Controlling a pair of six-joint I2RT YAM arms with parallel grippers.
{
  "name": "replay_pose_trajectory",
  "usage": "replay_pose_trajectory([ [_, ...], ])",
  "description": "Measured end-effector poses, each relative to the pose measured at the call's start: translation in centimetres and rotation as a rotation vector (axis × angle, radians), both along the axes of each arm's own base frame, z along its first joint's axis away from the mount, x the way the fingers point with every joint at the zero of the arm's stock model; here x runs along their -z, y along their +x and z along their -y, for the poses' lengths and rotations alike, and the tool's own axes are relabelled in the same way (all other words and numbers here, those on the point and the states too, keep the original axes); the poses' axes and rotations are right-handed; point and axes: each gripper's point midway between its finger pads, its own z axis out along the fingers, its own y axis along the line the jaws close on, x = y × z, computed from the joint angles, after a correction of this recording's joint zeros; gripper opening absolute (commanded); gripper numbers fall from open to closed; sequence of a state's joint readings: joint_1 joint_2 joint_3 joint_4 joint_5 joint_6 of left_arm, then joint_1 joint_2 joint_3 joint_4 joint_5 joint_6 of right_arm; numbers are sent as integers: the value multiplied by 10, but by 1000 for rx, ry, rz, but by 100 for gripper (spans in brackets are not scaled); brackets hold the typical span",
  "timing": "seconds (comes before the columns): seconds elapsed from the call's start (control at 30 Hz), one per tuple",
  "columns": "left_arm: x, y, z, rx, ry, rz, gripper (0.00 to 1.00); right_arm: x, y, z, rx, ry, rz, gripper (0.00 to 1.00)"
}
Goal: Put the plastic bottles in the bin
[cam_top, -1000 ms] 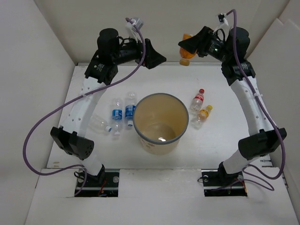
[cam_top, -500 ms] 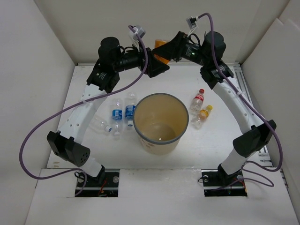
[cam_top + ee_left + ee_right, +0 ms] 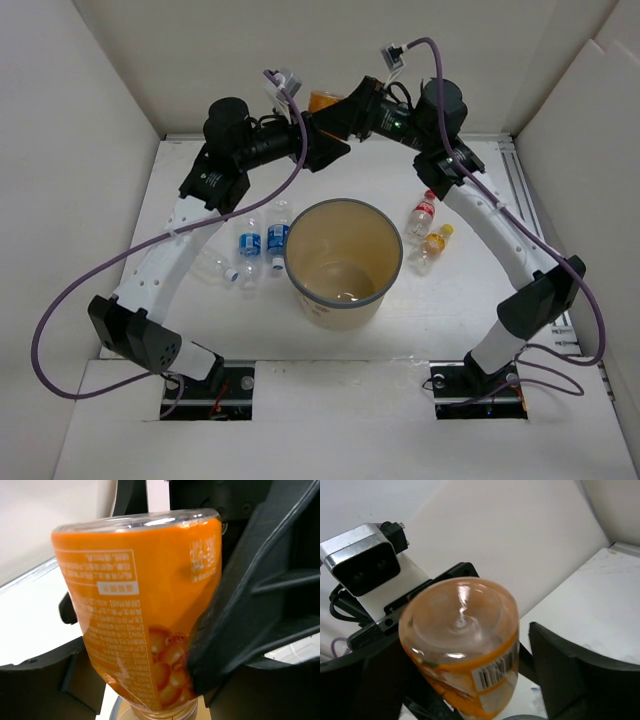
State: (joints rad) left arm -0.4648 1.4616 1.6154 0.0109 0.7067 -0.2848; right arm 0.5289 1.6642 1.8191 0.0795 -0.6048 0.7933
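A large orange plastic bottle (image 3: 322, 101) hangs bottom-up in the air behind the bin (image 3: 345, 308), between both grippers. My left gripper (image 3: 328, 148) is shut on this orange bottle (image 3: 140, 605); its black fingers (image 3: 215, 645) press the label. My right gripper (image 3: 342, 116) stands open around the bottle's base (image 3: 465, 645), with a gap on the right side. On the table lie two blue-labelled bottles (image 3: 262, 240) and a clear one (image 3: 215, 265) left of the bin. A red-capped bottle (image 3: 424, 213) and a small orange one (image 3: 436, 240) lie to its right.
White walls (image 3: 110, 120) close in the table on the left, back and right. The bin stands in the middle of the table, between the two arms. Purple cables (image 3: 90, 290) loop beside each arm.
My right arm carried the orange bottle leftward to the left gripper. The left gripper closed on it, and the right gripper opened.
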Motion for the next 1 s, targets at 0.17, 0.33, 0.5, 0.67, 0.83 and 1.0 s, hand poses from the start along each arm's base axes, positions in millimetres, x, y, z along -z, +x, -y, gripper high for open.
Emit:
replay_pose_trajectory([
  [0.17,9,-17,-13,-35,2,-8,5,19,-8,8,-8,-30,-10,100],
  [0.33,55,-45,-21,-25,17,-98,5,53,-18,49,39,-88,-33,100],
  [0.5,75,-80,-32,34,-34,-138,6,95,30,151,384,-178,-79,100],
  [0.67,81,-104,-30,121,-68,-150,32,150,33,202,571,-325,-177,100],
  [0.83,87,-122,-12,204,-45,-171,48,180,35,236,696,-431,-230,100],
  [1.0,96,-123,-4,228,-23,-190,100,201,36,257,765,-505,-285,100],
])
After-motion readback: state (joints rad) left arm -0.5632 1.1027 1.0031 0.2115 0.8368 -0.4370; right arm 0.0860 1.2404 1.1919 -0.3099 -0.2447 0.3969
